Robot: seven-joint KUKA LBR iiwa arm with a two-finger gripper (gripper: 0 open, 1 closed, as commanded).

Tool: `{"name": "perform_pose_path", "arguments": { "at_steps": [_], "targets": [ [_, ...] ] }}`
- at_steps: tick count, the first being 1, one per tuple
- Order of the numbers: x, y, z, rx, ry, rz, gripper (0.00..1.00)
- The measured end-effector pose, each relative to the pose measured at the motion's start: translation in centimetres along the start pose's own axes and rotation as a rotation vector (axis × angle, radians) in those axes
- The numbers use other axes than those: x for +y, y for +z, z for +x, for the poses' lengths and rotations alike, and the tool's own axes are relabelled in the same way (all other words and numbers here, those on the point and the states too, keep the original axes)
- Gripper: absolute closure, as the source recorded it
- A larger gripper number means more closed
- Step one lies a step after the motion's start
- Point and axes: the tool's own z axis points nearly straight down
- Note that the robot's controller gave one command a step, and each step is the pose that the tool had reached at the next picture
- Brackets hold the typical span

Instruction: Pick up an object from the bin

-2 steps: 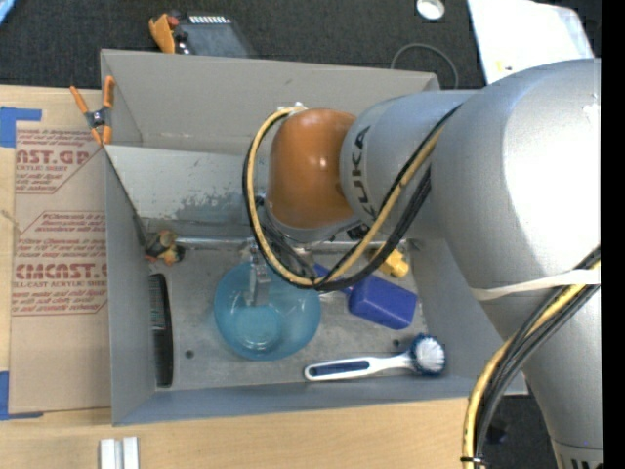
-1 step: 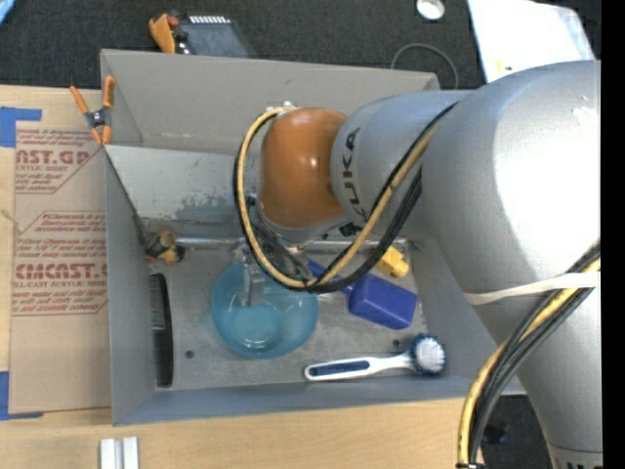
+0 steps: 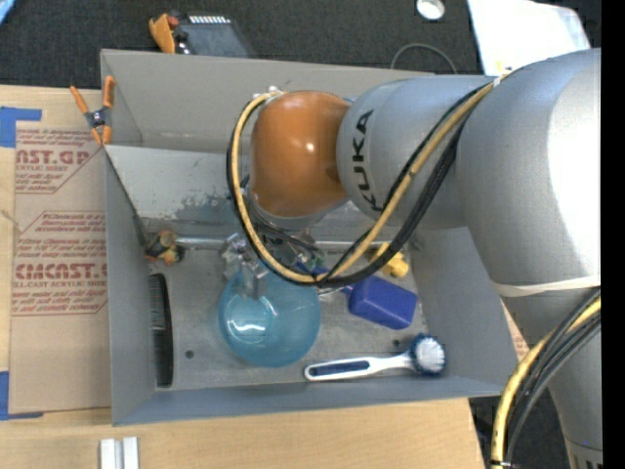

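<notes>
1. At the left of the bin (image 3: 127, 399), a black comb (image 3: 161, 330) lies along the left wall. A thin rod with an orange end (image 3: 161, 249) lies behind it. Both are clear of the middle and should not get in the way.
2. The gripper (image 3: 244, 260) hangs under the arm's orange cover (image 3: 298, 154). It is over the back edge of a pale blue bowl (image 3: 269, 330), a round see-through thing lying mid-floor, nearer the front wall. This is the thing closest to the gripper. Whether the gripper is open or closed I cannot tell, because the cover and the cables (image 3: 239, 179) hide it.
3. The bowl looks smooth and curved, so a pinch across its belly would likely slip. Taking it by the edge should be safer, with 1 side of the grip inside and 1 outside. I would come straight down, stop short of the floor, and close gently.
4. A blue block (image 3: 383, 303) sits just beside the bowl on its right, with a yellow piece (image 3: 395, 262) behind it. Lifting straight up should keep the bowl from knocking them.
5. A white brush (image 3: 376, 364) lies along the front wall, its handle end near the bowl's lower right. It could be dragged along, so I would not sweep sideways.
</notes>
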Motion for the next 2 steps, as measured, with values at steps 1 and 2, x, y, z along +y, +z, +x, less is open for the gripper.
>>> {"name": "perform_pose_path", "arguments": {
  "at_steps": [1,2],
  "targets": [
    [-0.8,-4.0,1.1,-0.001,-0.036,-0.002,1.00],
    [0.2,-8.9,2.2,-0.002,0.189,-0.002,1.00]
  ]
}}
